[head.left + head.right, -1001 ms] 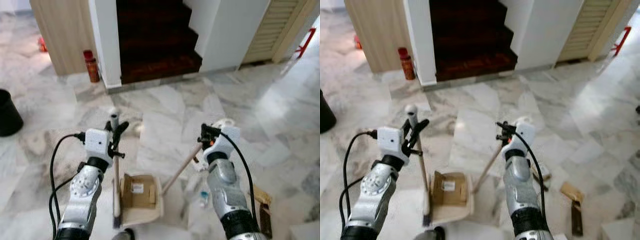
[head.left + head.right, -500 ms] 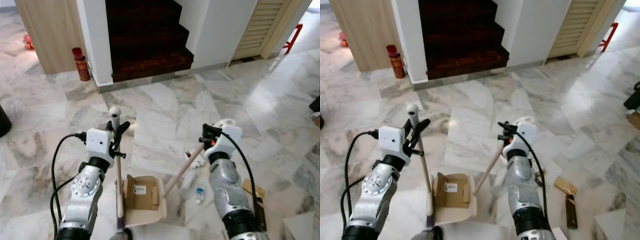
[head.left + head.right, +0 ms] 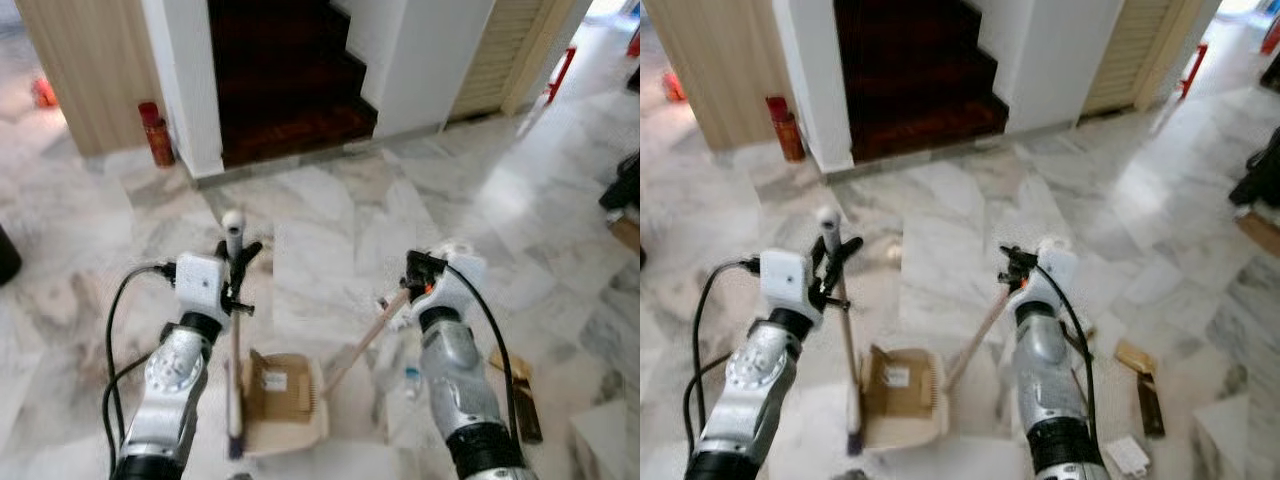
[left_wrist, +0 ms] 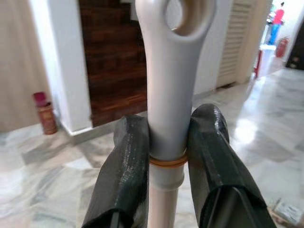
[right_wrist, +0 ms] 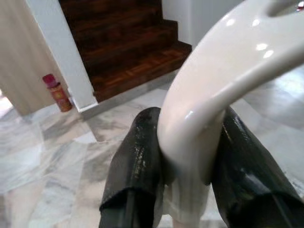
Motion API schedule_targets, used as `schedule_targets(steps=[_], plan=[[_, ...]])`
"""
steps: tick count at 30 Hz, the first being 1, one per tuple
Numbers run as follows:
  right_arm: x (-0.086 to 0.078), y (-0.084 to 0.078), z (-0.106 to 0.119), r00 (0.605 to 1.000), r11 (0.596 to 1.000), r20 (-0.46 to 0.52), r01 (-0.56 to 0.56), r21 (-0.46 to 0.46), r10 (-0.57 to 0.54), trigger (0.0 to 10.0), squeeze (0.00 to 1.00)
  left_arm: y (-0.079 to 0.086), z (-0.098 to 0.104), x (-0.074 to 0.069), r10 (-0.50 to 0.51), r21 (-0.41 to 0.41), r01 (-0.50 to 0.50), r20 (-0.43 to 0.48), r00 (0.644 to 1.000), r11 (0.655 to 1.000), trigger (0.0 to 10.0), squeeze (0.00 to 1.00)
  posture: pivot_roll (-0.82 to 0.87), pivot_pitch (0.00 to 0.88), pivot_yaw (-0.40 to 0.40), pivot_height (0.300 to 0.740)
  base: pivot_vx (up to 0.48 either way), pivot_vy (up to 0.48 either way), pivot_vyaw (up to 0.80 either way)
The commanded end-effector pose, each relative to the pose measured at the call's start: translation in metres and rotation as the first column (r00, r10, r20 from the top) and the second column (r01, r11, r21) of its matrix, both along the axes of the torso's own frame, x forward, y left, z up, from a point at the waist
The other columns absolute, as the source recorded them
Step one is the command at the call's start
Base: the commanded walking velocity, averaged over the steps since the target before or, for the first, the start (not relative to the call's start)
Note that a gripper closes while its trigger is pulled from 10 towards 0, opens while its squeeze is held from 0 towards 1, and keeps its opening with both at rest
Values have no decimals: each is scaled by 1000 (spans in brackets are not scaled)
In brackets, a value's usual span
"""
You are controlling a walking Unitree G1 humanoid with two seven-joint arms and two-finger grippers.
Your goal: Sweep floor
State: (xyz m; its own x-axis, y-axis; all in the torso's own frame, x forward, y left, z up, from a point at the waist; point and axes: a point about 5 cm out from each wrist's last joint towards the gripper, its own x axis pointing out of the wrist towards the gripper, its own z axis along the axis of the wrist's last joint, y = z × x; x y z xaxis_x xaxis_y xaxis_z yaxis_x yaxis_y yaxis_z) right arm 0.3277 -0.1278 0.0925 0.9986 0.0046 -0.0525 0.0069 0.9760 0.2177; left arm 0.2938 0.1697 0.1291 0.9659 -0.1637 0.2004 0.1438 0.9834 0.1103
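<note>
- Dustpan (image 3: 285,400) lies on the marble floor (image 3: 330,240) nearest the robot, a cardboard piece (image 3: 272,388) inside it.
- Left gripper (image 4: 166,156) clamps the broom handle (image 4: 166,85), held about upright beside the pan.
- Right gripper (image 5: 190,156) clamps the dustpan handle (image 5: 223,71), which slants down to the pan.
- Brown litter (image 3: 515,375) lies right of it.
- Dark stairs (image 3: 285,90) rise beyond.

Daylight from the upper right puts soft glare on the marble floor (image 3: 500,200); both head views are smeared with motion blur (wrist views sharper), and the stairwell (image 3: 285,80) stays dark.
</note>
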Motion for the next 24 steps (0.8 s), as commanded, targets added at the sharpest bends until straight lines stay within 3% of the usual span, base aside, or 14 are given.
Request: schedule_targets(steps=[1, 24], plan=[[4, -3, 12, 999, 999, 51, 13, 44, -15, 10000, 0, -11, 10, 1, -35, -4, 36, 49, 998, 999, 10000, 0, 103, 88, -104, 740, 0, 341, 0], [3, -3, 12, 998, 999, 56, -1, 47, -2, 10000, 0, -11, 10, 1, -32, 0, 32, 47, 998, 999, 10000, 0, 105, 88, -106, 740, 0, 343, 0]])
